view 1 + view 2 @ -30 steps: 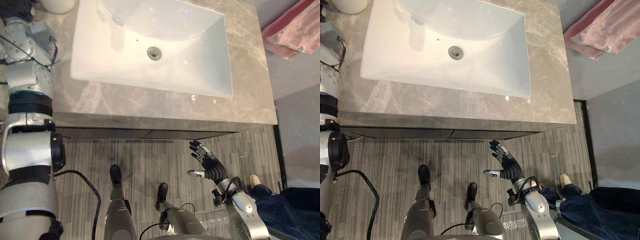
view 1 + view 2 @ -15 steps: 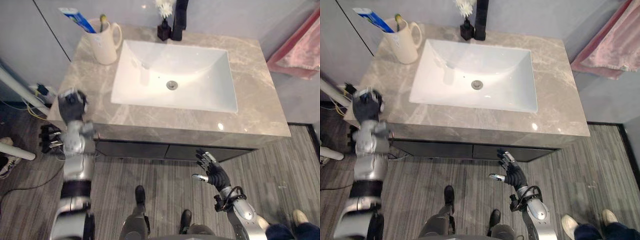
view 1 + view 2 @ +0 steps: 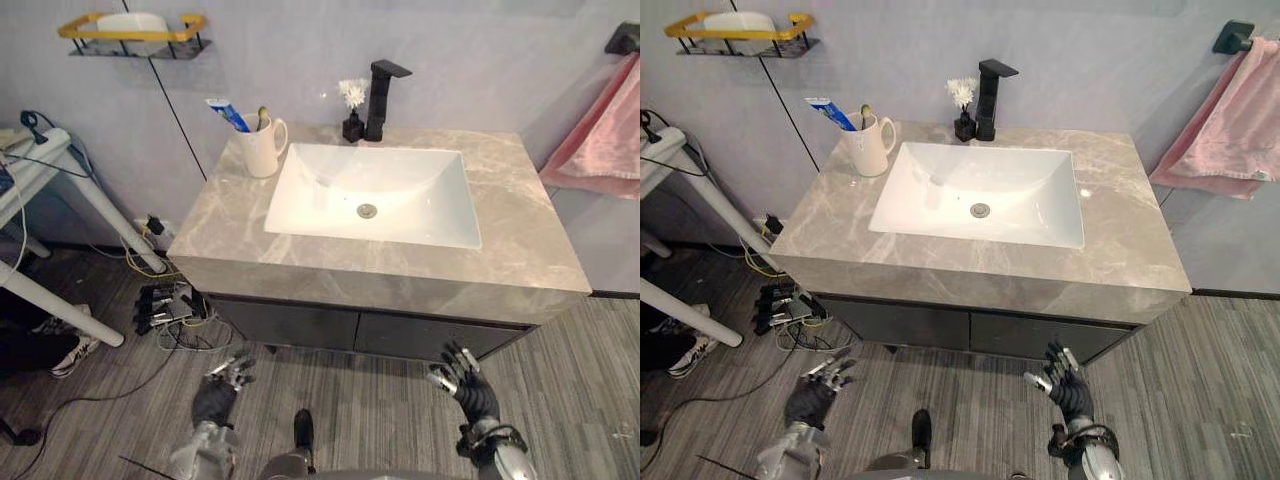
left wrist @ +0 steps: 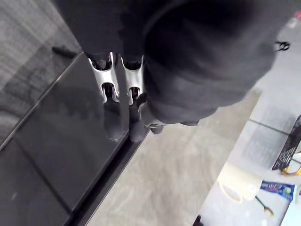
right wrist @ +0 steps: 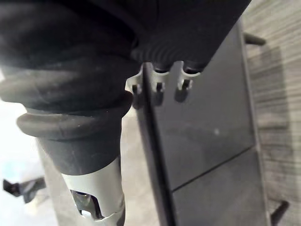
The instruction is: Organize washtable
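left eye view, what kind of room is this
Most likely a bathroom: a white basin with a black tap in a stone-look counter, a mug holding toothpaste, and a pink towel hanging on the wall.

Bright even light; soft glare on sink basin (image 3: 400, 190); dark shadow under countertop (image 3: 232, 215) overhang.

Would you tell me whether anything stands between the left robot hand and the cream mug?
Only the grey marble countertop's front edge: the left robot hand hangs below it. Nothing else blocks the cream ceramic mug.
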{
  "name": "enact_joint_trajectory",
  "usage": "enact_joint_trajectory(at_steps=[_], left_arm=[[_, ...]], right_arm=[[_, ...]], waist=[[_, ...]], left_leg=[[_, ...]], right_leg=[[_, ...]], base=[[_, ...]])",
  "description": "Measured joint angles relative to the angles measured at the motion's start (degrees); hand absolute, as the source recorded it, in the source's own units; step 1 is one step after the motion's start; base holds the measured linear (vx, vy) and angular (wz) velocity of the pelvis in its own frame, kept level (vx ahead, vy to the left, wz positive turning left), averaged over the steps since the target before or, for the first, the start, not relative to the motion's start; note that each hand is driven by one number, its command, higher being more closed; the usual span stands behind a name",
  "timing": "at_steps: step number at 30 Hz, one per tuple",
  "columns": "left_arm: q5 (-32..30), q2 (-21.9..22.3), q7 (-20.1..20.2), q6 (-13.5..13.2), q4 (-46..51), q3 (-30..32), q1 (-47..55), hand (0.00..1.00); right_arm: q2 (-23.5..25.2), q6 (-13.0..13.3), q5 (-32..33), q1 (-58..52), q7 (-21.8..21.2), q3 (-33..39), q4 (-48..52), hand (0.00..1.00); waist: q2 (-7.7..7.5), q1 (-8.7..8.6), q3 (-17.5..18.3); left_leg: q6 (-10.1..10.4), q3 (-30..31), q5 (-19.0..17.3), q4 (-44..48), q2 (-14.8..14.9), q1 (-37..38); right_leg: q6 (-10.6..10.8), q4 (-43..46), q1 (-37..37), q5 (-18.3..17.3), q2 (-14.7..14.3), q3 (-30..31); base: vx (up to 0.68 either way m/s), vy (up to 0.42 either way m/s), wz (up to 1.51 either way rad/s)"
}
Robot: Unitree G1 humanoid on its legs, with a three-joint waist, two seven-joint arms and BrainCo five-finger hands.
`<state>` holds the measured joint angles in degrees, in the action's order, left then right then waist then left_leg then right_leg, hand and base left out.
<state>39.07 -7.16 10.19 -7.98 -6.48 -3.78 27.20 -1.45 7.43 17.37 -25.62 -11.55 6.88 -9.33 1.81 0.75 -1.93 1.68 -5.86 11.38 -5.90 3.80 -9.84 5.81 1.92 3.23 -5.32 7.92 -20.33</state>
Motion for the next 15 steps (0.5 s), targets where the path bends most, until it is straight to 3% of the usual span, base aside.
enact_joint_trajectory(at_steps=[5,11,15], left_arm=[[-2.8,0.3,1.2,1.0,-4.2,-8.1,-2.1,0.00],[-5.5,0.1,-0.3,1.2,-5.4,-9.0,-4.6,0.00],[-9.4,-0.1,-2.3,1.1,-5.4,-10.1,-8.0,0.00]], right_arm=[[0.5,-0.2,-0.1,0.0,-0.1,-1.3,-3.6,0.00],[0.5,-0.2,-2.3,1.0,0.5,-2.0,-4.0,0.00],[1.3,-0.1,-3.2,5.1,2.8,-2.4,-5.4,0.00]], waist=[[0.22,-0.15,0.6],[-0.24,-0.01,0.8],[-0.61,-0.01,0.6]], left_leg=[[0.0,-0.2,-0.2,0.0,0.1,0.7],[0.2,-1.3,-0.9,0.0,0.1,1.2],[0.4,-7.4,-1.7,0.0,1.2,1.7]], right_leg=[[0.3,0.0,0.6,-0.2,0.0,0.3],[0.6,-0.1,0.5,-0.6,0.2,1.7],[0.5,1.3,-3.4,0.0,0.3,8.2]], base=[[0.00,-0.006,-0.01],[0.03,-0.011,-0.10],[0.05,-0.010,-0.76]])
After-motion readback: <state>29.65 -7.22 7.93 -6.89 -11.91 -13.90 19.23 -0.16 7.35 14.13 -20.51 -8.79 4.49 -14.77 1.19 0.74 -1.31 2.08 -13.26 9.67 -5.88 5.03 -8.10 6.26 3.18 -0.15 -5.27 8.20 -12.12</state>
